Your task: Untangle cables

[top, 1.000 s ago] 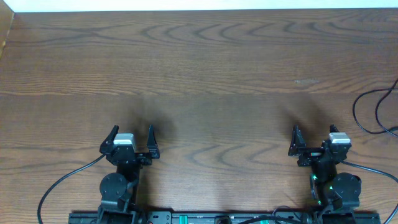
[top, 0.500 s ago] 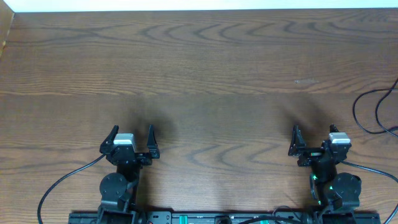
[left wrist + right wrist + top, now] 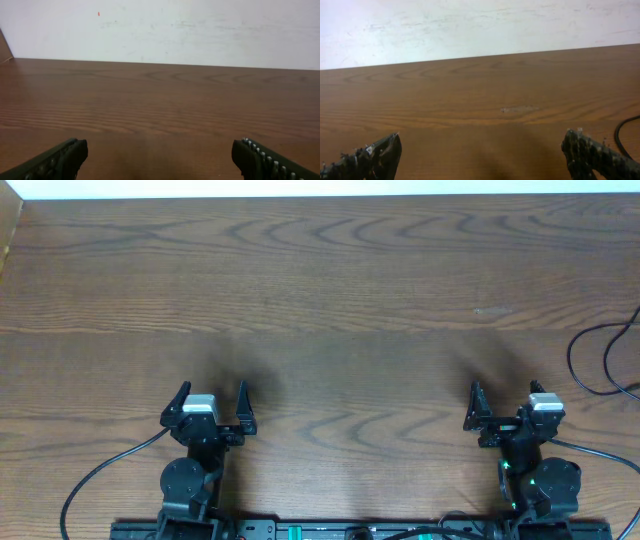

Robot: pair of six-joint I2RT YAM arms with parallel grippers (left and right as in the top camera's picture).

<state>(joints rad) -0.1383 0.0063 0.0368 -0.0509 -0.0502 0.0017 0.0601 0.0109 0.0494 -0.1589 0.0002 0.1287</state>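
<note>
**Both grippers released; cable at right edge**

My left gripper (image 3: 212, 393) and right gripper (image 3: 505, 393) stand spread wide over the table (image 3: 320, 280), grasping nothing. A thin black cable (image 3: 570, 360) loops at the table's right edge, near my right gripper but apart from it.

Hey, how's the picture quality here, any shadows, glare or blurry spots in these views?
Overhead: even soft light, no glare, wood grain on the table sharp, a diffuse shadow ahead of the left gripper and the right gripper. Left wrist: wall bright, mottled, fingertips at the frame's bottom soft. Right wrist: much the same.
</note>
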